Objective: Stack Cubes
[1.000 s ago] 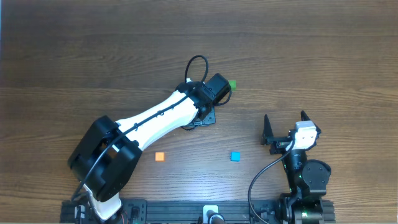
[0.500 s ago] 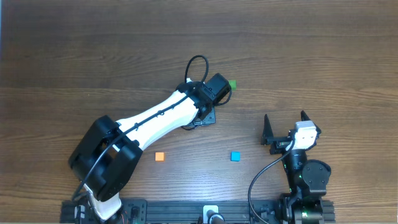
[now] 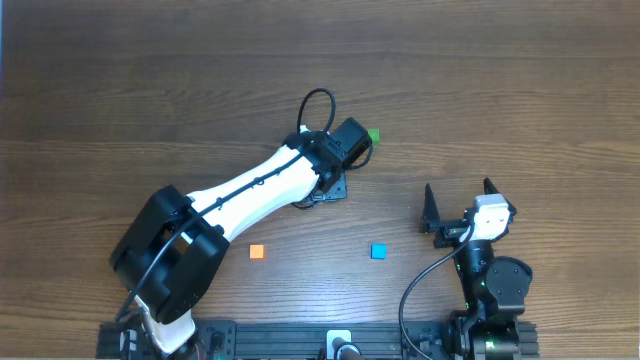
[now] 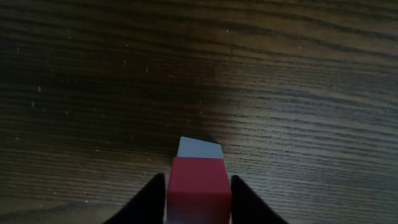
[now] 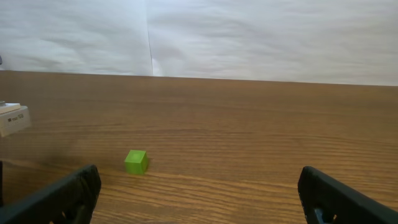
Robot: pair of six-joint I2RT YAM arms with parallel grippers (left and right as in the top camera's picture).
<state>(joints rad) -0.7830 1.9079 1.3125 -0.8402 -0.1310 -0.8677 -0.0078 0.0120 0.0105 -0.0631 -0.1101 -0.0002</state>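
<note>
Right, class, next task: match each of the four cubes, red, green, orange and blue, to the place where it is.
Things: 1 red cube; 2 green cube; 3 orange cube; 4 blue cube.
Places: A on the table, nearer the right arm; B between the opening fingers of the left pincer; C on the table, beside the left arm's elbow; D farther out, by the left arm's wrist.
Pairs: 1-B; 2-D; 3-C; 4-A.

Left arm [image 3: 255,185] extends diagonally from its base toward the middle of the top view. Left tool [image 4: 199,193] lets go of a red cube [image 4: 200,177] between both fingers. Right arm [image 3: 490,275] sits folded near its base, right tool [image 3: 458,190] with fingers spread wide.
</note>
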